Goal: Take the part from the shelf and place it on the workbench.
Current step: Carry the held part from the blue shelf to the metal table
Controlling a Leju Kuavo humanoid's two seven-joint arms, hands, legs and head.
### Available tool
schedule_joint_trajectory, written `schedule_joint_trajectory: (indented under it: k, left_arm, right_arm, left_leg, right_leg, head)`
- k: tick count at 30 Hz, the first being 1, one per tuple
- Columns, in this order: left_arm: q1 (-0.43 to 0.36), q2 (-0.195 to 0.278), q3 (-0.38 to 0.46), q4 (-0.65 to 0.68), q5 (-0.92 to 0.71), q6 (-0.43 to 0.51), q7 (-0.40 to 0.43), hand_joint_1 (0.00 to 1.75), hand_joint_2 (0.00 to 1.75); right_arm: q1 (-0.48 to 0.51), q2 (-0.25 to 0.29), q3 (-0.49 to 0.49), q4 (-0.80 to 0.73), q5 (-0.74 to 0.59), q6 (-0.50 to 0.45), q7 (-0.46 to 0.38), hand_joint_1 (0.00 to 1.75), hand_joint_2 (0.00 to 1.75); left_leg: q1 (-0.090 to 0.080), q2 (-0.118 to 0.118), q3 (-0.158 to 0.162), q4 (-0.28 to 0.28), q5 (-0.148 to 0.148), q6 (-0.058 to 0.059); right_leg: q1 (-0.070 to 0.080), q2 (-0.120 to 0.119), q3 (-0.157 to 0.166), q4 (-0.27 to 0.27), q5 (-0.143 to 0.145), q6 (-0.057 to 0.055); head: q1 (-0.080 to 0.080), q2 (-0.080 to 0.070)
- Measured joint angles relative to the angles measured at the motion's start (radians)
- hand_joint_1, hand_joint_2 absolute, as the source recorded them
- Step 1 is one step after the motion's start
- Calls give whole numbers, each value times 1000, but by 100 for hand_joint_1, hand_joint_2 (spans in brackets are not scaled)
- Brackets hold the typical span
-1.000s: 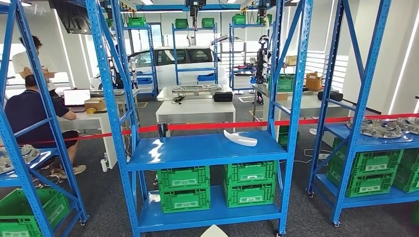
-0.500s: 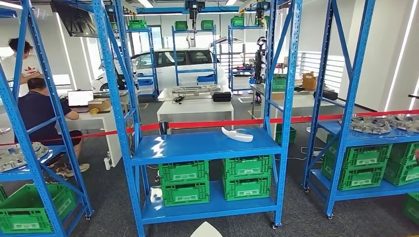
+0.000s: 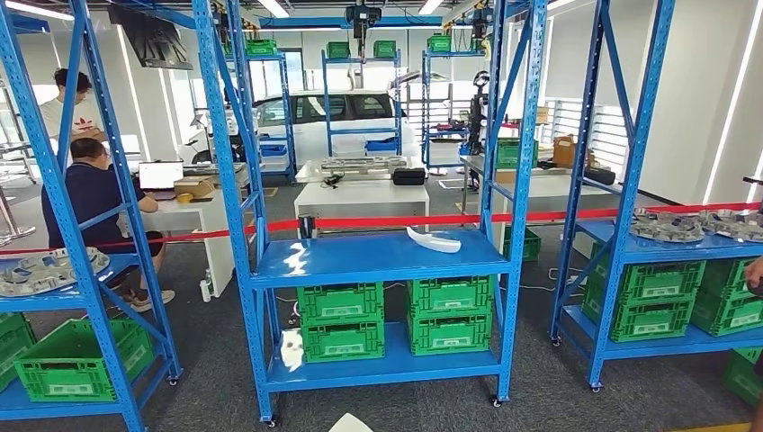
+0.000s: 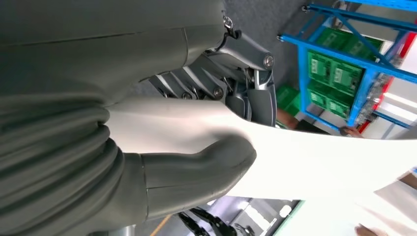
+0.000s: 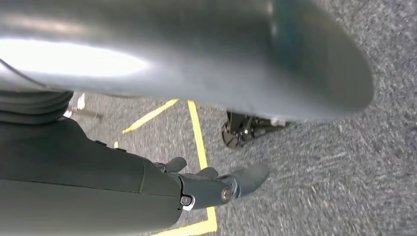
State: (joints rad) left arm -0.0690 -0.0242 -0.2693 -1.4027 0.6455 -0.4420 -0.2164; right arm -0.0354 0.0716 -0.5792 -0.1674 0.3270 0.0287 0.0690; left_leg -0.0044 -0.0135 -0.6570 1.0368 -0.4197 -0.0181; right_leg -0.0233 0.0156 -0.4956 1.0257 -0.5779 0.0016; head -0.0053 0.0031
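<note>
My left hand [image 4: 192, 167] grips a white curved plastic part [image 4: 319, 164], with the thumb pressed across it and the dark fingers behind. The tip of that part [image 3: 349, 424] pokes in at the bottom edge of the head view. A second white curved part [image 3: 434, 239] lies on the middle level of the blue shelf [image 3: 360, 263] ahead, towards its right end. My right hand [image 5: 216, 186] hangs over the grey carpet with loosely extended fingers and nothing in it.
Green crates [image 3: 340, 326] fill the shelf's lower levels. A red barrier tape [image 3: 378, 221] runs behind it. Blue racks with metal parts [image 3: 670, 227] stand on both sides. Two people are at a desk at left [image 3: 90, 193]; a person's hand [image 3: 754, 274] shows at the right edge. Yellow floor lines [image 5: 199, 132].
The whole picture has shifted: the camera moved, and the shelf now looks a little farther away and more to the right. The held part's tip sits lower and further left.
</note>
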Motion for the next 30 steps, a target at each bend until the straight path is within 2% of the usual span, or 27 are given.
schedule_joint_trajectory:
  k: [1,2,3,4,5,6,7,8,9,10,11,12,13,14,16,18,20,21,22,23,24,25,27,28,29,30]
  left_arm:
    - [8,0,4,0,1,0,0,175,175]
    - [17,1,8,-1,0,0,0,175,175]
    - [26,2,12,-1,-2,0,0,175,175]
    - [35,3,13,-1,-7,0,-1,175,175]
    - [45,3,14,-1,-14,0,-2,175,175]
    - [56,3,14,-1,-20,1,-4,175,175]
    - [65,4,14,2,-25,2,-9,175,175]
    - [72,7,14,7,-27,2,-18,175,175]
    - [75,10,14,14,-27,1,-30,175,175]
    - [76,15,14,23,-25,0,-43,175,175]
    - [74,19,14,33,-23,-2,-55,175,175]
    - [72,22,15,42,-20,-3,-63,175,175]
    - [70,25,15,50,-18,-4,-68,175,175]
    - [68,26,15,57,-17,-3,-73,175,175]
    - [68,29,17,67,-14,2,-87,175,175]
    - [69,31,22,67,-11,17,-104,175,175]
    - [85,34,26,51,-9,44,-120,175,175]
    - [103,39,28,35,-7,58,-127,175,175]
    - [126,48,29,17,-3,67,-133,175,175]
    - [151,62,30,-1,4,71,-140,175,175]
    - [174,78,30,-16,14,70,-148,175,175]
    - [192,95,29,-26,24,65,-157,175,175]
    - [210,123,19,-36,39,48,-172,175,175]
    - [213,133,12,-38,43,37,-176,175,175]
    - [214,143,4,-39,46,27,-179,175,175]
    - [214,152,-3,-40,48,17,-180,175,175]
  right_arm:
    - [1,-1,1,0,1,-3,2,0,0]
    - [1,-1,2,0,2,-5,6,0,0]
    - [1,-2,3,0,5,-6,10,0,0]
    - [2,-2,5,0,9,-6,14,0,0]
    - [4,-3,7,0,13,-6,17,0,0]
    - [6,-4,9,0,17,-4,18,0,0]
    - [8,-5,11,0,22,-2,19,0,0]
    - [9,-7,12,0,27,2,19,0,0]
    - [11,-8,14,0,33,6,19,0,0]
    - [11,-10,16,0,39,11,19,0,0]
    - [12,-12,20,0,46,17,19,0,0]
    - [12,-14,25,0,55,23,20,0,0]
    - [11,-16,31,0,65,29,20,0,0]
    - [11,-18,39,0,77,33,21,0,0]
    - [6,-19,56,0,102,36,20,0,0]
    - [-1,-21,73,0,125,36,17,0,0]
    - [-3,-23,92,0,147,35,17,0,0]
    - [-3,-23,101,0,158,35,20,0,0]
    - [-3,-23,109,0,167,35,25,0,0]
    - [-3,-23,115,0,171,36,31,0,0]
    - [-3,-23,119,0,172,36,38,0,0]
    - [-2,-22,121,0,169,35,44,0,0]
    - [-1,-21,122,0,157,30,52,0,0]
    - [-1,-19,122,0,150,27,54,0,0]
    - [-1,-17,122,0,142,25,56,0,0]
    - [-1,-15,122,0,134,21,57,0,0]
  left_leg:
    - [2,-3,-4,3,-2,-6]
    - [3,-4,-13,20,-17,-11]
    - [6,-3,-25,50,-44,-17]
    - [8,-1,-43,103,-84,-23]
    - [10,2,-64,168,-123,-28]
    - [12,3,-81,226,-150,-33]
    - [14,6,-88,265,-163,-36]
    - [15,8,-76,263,-155,-37]
    - [16,14,-43,223,-132,-37]
    - [16,28,4,152,-104,-35]
    - [13,48,50,81,-88,-32]
    - [8,66,83,27,-76,-24]
    - [3,79,100,-5,-74,-16]
    - [-3,80,99,-12,-77,-7]
    - [-2,62,92,-20,-72,8]
    - [3,41,91,-29,-64,24]
    - [3,19,88,-30,-57,35]
    - [1,8,85,-29,-55,38]
    - [-2,-5,83,-27,-54,40]
    - [-4,-17,81,-24,-54,40]
    - [-6,-31,79,-20,-54,40]
    - [-7,-46,76,-15,-54,40]
    - [-7,-76,67,-4,-53,35]
    - [-6,-89,60,-1,-51,30]
    - [-4,-102,55,0,-48,23]
    - [-2,-115,49,-1,-44,15]
  right_leg:
    - [-2,-9,-2,-1,5,-8]
    - [-4,-18,-5,-2,12,-16]
    - [-6,-27,-8,-4,18,-23]
    - [-6,-34,-13,-4,22,-26]
    - [-6,-42,-18,-4,26,-27]
    - [-5,-51,-23,-3,30,-27]
    - [-5,-61,-28,-2,32,-26]
    - [-5,-70,-31,-2,34,-25]
    - [-5,-80,-32,-1,35,-23]
    - [-5,-89,-31,-1,36,-21]
    - [-4,-97,-30,-1,36,-18]
    - [-3,-105,-27,-3,38,-14]
    - [-1,-112,-25,-4,39,-8]
    - [0,-120,-23,-6,41,-2]
    - [0,-128,-19,-8,41,12]
    - [-2,-89,-35,30,11,22]
    - [-1,-37,-88,148,-54,21]
    - [1,-27,-121,216,-81,19]
    - [4,-23,-144,263,-93,16]
    - [6,-21,-152,275,-85,13]
    - [8,-17,-140,246,-58,8]
    - [9,-7,-112,183,-19,2]
    - [10,35,-58,58,29,-8]
    - [12,49,-45,24,37,-10]
    - [13,53,-44,13,35,-12]
    - [15,42,-45,9,39,-13]
  head:
    - [0,0]
    - [-1,0]
    - [-2,0]
    - [-3,0]
    - [-3,0]
    - [-4,0]
    - [-3,0]
    - [-3,0]
    - [-3,0]
    - [-4,0]
    - [-4,0]
    - [-3,0]
    - [-2,0]
    - [-1,0]
    - [0,0]
    - [2,0]
    - [4,0]
    - [5,0]
    - [6,0]
    - [7,0]
    - [7,0]
    - [7,0]
    - [8,0]
    - [8,0]
    - [8,0]
    - [8,0]
